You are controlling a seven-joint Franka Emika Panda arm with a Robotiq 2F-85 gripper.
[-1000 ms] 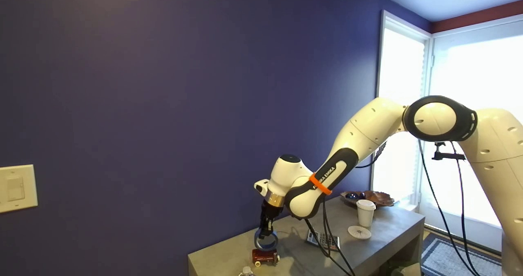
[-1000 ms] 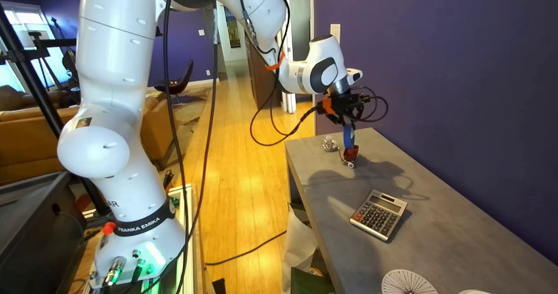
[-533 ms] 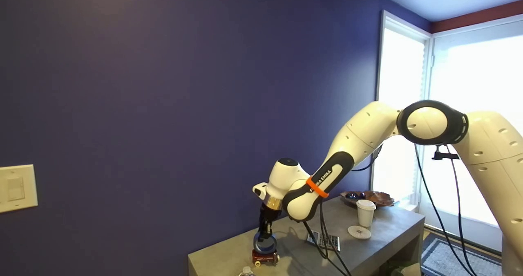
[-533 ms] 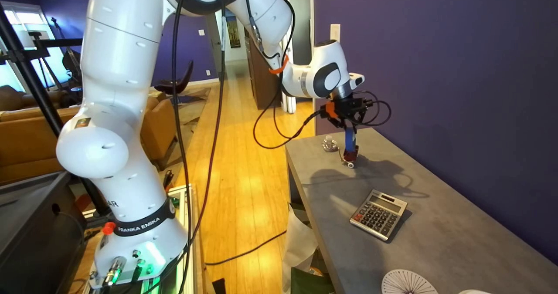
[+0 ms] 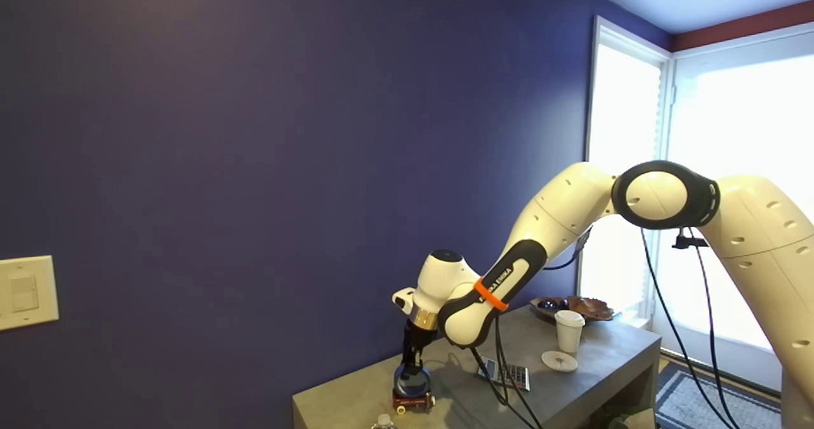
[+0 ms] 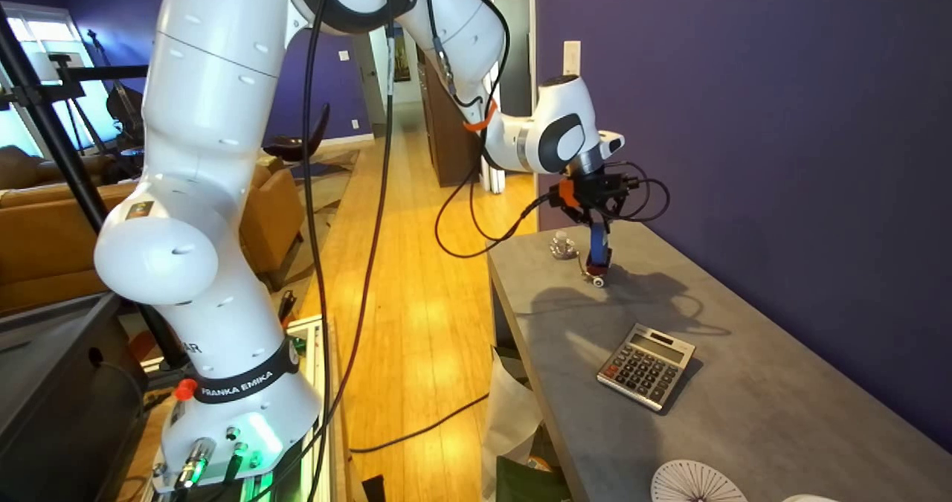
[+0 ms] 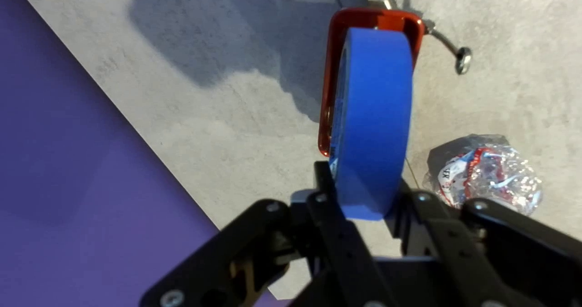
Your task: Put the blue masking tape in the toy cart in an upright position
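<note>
In an exterior view, a white light switch sat at the left on a dark purple wall. To its right, a grey table ran along the wall from near left to far right. A crinkled clear-plastic item lay at the near left, cut off by the frame. Just right of it and slightly farther off, the red toy cart stood on pale wheels. The blue masking tape was upright on its edge at the cart, lined up lengthwise with it, its lower rim down at the red body; how deep it sat could not be told. The gripper pinched the top of the roll, pressing on both flat sides. The white arm reached down from the right. Farther right on the table lay a silver calculator, then a pale round disc, a white lidded cup just beyond it, and, at the far end, a brown leaf-shaped bowl with dark shiny balls. A bright window rose at the right, and a patterned rug lay on the floor.
</note>
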